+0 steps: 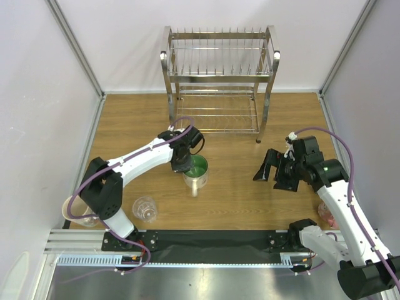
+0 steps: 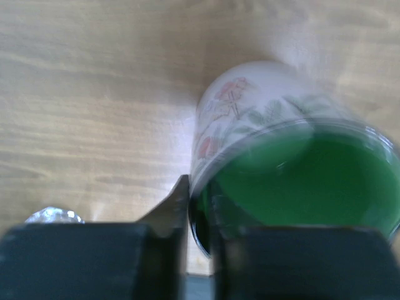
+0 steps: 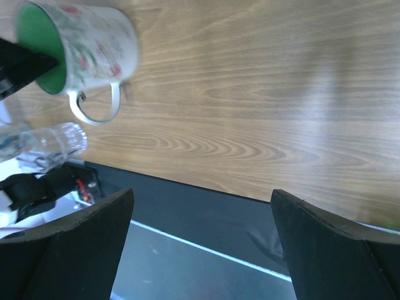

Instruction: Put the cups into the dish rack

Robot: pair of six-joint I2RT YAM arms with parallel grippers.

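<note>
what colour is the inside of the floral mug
Green, seen best on the mug in the left wrist view.

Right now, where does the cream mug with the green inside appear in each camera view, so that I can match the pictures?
Top external: the cream mug stands just left of the picture's centre.
Left wrist: the cream mug fills the right half, very close.
Right wrist: the cream mug is in the top left corner, handle pointing down.
Shared landmark: the left gripper, closed on the mug's rim, shows in all three views.
</note>
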